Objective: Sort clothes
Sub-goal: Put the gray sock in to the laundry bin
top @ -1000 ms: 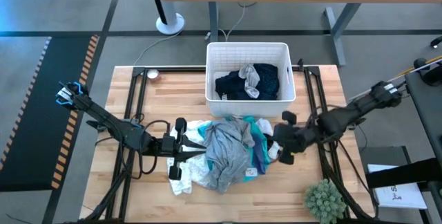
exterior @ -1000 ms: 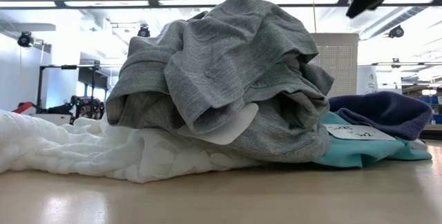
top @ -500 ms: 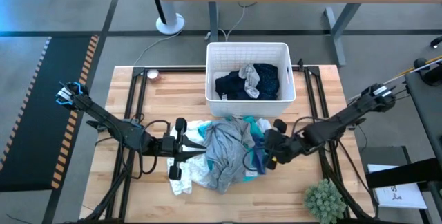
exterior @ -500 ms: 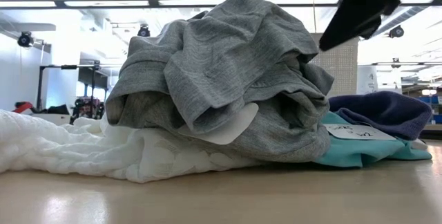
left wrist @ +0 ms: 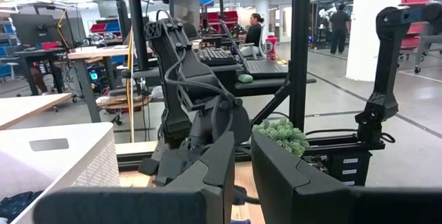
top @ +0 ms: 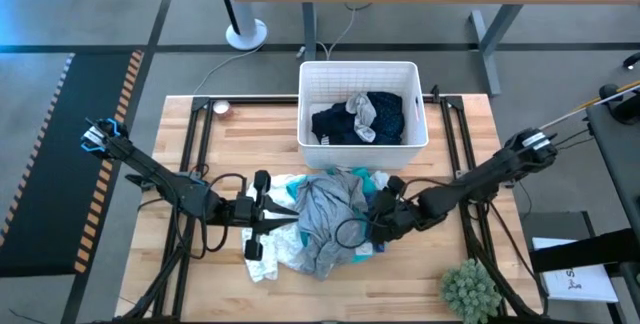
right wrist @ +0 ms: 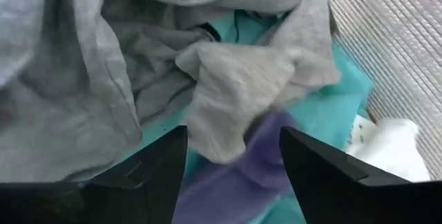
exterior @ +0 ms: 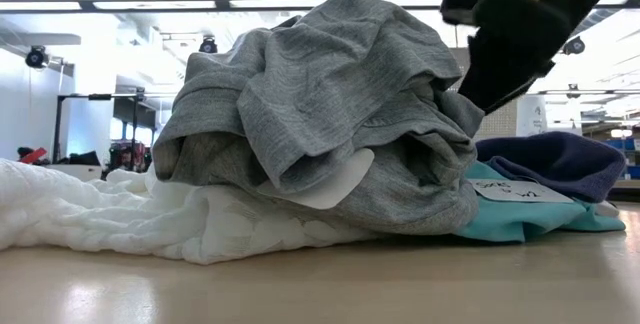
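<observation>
High view shows a pale wooden plank desk [top: 250,129] with dark metal rails along its sides. At the left, the left pincer [top: 268,226] is held high over the left edge of the clothes pile, its fingers close together with only a narrow slot between them, as the left wrist view confirms; nothing sits between them.

The clothes [top: 325,219] lie heaped in the middle of the desk, just in front of the bin. A white lacy piece [exterior: 90,214] spreads flat and crinkled at the pile's left side. On top of it slumps a grey knit garment [exterior: 330,114], thick, softly ribbed and bunched into rounded folds, with a pale oval label on its front. Under the grey garment's right side a smooth turquoise fabric [exterior: 530,219] lies flat on the desk, and a purple-blue rounded fold [exterior: 560,164] sits on it.

Behind the pile stands a white plastic bin [top: 358,72], rectangular with latticed walls, holding dark navy patterned cloth and a grey scrap.

At the right, the right pincer [top: 377,222] hangs over the right side of the pile, its two dark blocky fingers [right wrist: 138,175] spread wide above crumpled grey, turquoise and purple fabric, gripping nothing. A small spiky green plant [top: 470,289] stands at the desk's front right corner.
</observation>
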